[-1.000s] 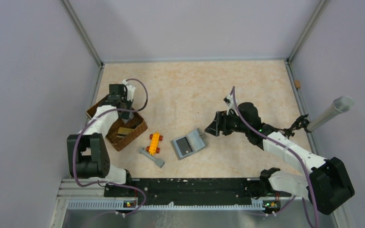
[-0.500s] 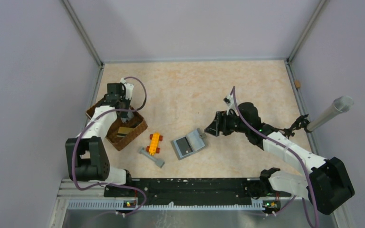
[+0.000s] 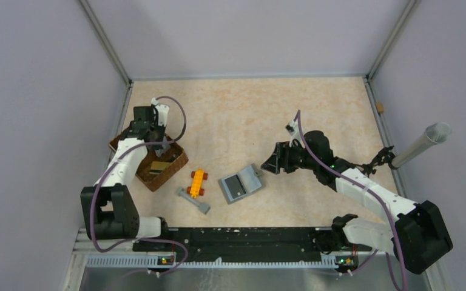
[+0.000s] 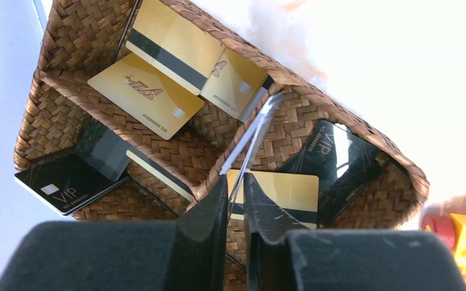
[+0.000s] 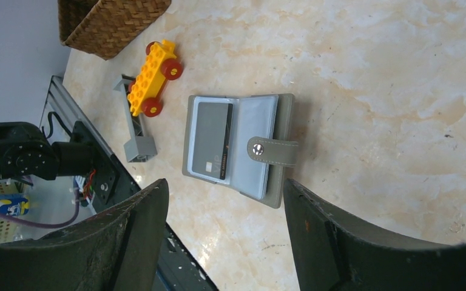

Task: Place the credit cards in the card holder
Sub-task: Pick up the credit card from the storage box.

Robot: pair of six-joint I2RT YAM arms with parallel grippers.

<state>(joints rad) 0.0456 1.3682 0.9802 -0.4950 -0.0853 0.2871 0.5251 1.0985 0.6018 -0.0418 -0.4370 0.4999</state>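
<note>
- Credit cards (image 4: 158, 91) mostly lie in the woven tray (image 4: 73, 36) at the left of the table (image 3: 249, 115), well apart from the card holder (image 5: 249, 121).
- In the tray, several gold cards share the far compartment. A black card (image 4: 67, 182) lies in the left one, and a gold card and a black card lie in the right one.
- One job looks done: a grey card (image 5: 211, 139) sits in a pocket of the holder. The holder lies open flat near the middle of the table, beside a yellow toy car (image 5: 151, 76).
- The pocket next to that card looks empty, so I judge there is room for more.
- The left gripper (image 4: 236, 194) is down in the tray. Its jaws stand nearly together on either side of a thin silvery card (image 4: 252, 136) that stands on edge by the divider.
- I cannot tell whether that card is truly pinched.
- The right gripper (image 3: 273, 163) hangs just beside the holder with its jaws spread wide and nothing between them.
- My judgement is that the task is at an early stage. One card is filed, one is being picked, and the rest are left to carry over and slot in.
</note>
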